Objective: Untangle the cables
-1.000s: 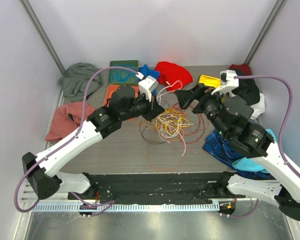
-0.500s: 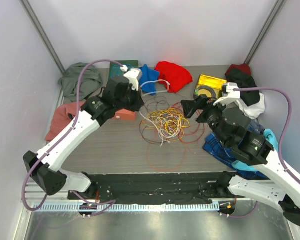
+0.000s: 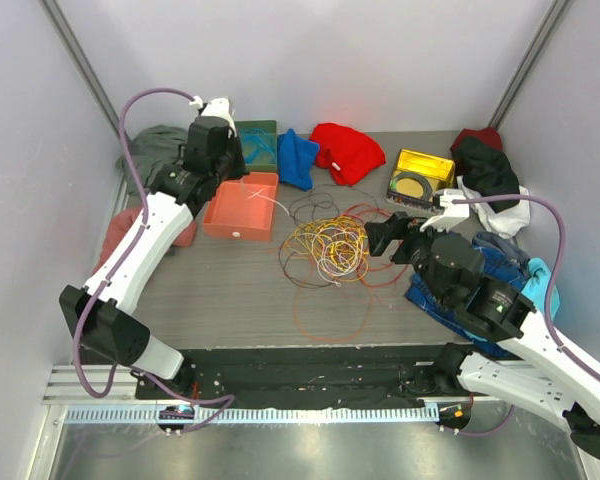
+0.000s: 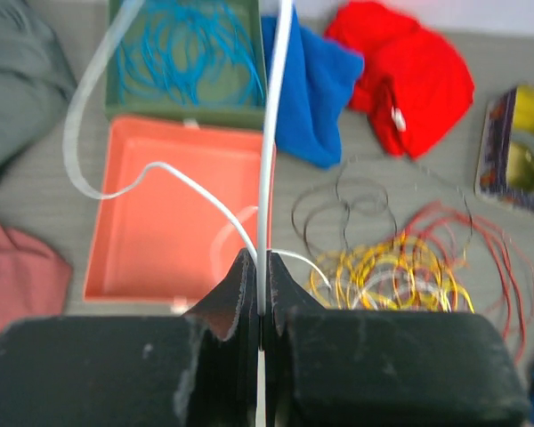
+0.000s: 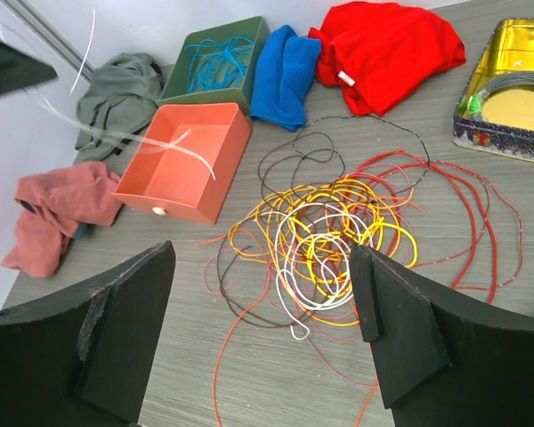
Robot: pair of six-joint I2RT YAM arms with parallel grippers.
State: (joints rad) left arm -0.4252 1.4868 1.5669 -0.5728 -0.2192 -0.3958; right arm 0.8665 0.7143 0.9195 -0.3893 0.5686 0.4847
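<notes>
The cables (image 3: 330, 245) lie in a tangle of yellow, orange, red, white and dark brown loops mid-table. They also show in the right wrist view (image 5: 338, 222) and the left wrist view (image 4: 392, 276). My left gripper (image 3: 232, 160) is raised at the back left and is shut on a white cable (image 4: 263, 160). That cable (image 3: 265, 200) trails over the orange tray (image 3: 242, 205) towards the tangle. My right gripper (image 5: 262, 311) is open and empty, just right of the tangle (image 3: 380, 238).
A green box (image 3: 252, 140) holding blue cables stands behind the orange tray. A yellow tin (image 3: 417, 178) sits back right. Cloth lies around: red (image 3: 345, 150), blue (image 3: 298, 158), grey (image 3: 155, 150), pink (image 3: 120, 235), black (image 3: 485, 160), blue plaid (image 3: 445, 290).
My left arm has swung back to the left, drawing the white cable out of the tangle and over the orange tray. My right gripper has drawn back a little towards the near edge.
</notes>
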